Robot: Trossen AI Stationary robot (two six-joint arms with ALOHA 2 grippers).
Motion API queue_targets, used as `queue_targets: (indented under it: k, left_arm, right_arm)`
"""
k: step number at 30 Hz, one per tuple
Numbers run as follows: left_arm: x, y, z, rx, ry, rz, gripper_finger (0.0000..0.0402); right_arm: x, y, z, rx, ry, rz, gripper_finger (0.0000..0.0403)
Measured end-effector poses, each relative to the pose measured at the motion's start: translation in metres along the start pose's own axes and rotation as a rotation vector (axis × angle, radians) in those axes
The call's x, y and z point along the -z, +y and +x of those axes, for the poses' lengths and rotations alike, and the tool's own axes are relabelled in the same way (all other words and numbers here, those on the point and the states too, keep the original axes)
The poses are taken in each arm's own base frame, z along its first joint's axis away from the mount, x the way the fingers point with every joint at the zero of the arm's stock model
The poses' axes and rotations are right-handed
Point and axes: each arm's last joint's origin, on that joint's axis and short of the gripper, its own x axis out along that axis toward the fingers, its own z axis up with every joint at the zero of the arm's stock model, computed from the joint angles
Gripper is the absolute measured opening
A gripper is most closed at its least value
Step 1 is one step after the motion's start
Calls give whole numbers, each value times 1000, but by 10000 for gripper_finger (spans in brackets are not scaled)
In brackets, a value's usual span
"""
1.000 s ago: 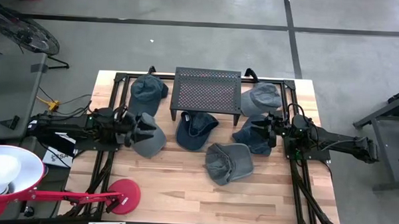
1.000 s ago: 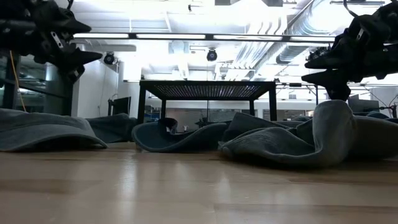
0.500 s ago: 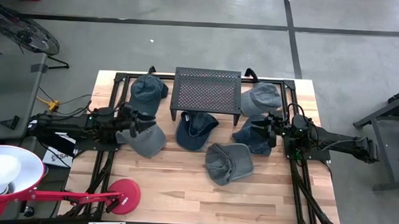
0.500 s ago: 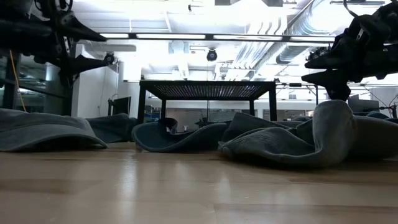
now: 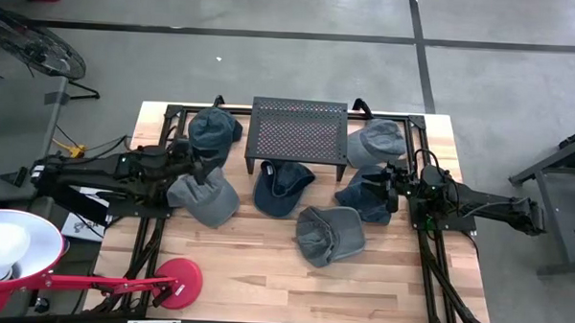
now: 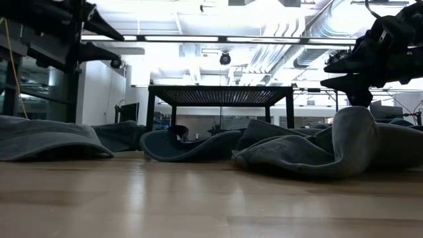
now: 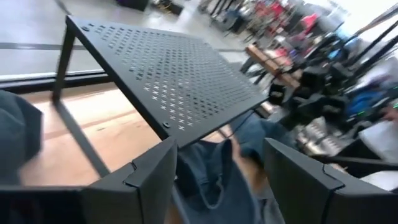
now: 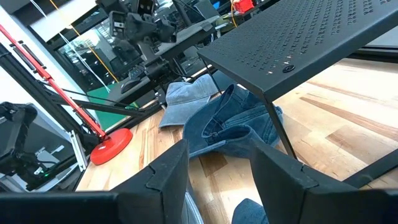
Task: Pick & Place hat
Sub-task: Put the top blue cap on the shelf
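Hats lie scattered over the table (image 5: 264, 276), and none is held. The left gripper (image 5: 203, 165) hangs above the table with its fingers (image 7: 140, 180) spread wide and nothing between them; a grey hat (image 5: 205, 199) lies just below and in front of it on the wood, and a dark blue hat (image 5: 214, 128) lies near its far side, toward the back edge. Ahead of that gripper stands the black perforated rack (image 5: 298, 135), and under the rack's front edge lies a blue hat (image 5: 280, 187), which the left wrist view shows between the fingers' tips, farther off. The right gripper (image 5: 390, 177) hovers at the table's other side, its fingers (image 8: 168, 174) also parted and empty, directly over a dark blue hat (image 5: 368, 195). Behind it, beside the rack, rests a grey hat (image 5: 376, 141); in front of it, toward the table's middle, lies a crumpled grey hat (image 5: 330, 234). A red lamp (image 5: 16, 257) with a round base (image 5: 176, 280) stands at the table's near left corner, well apart from both grippers.
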Motion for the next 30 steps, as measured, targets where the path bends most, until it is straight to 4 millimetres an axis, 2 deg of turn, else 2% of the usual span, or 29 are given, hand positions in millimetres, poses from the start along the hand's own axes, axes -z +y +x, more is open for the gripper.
queue_targets:
  k: [10,17,20,24,30]
  left_arm:
    - [-39,-43,21,-85,62,209,189]
    - [-62,-63,38,-286,176,332,188]
    - [-80,-60,44,-349,235,312,190]
    - [-96,-44,59,-455,381,268,201]
    - [-109,-20,86,-564,498,210,215]
  right_arm:
    - [0,0,0,0,0,0,161]
    - [0,0,0,0,0,0,161]
    - [0,0,0,0,0,0,162]
    - [0,0,0,0,0,0,162]
    - [0,0,0,0,0,0,162]
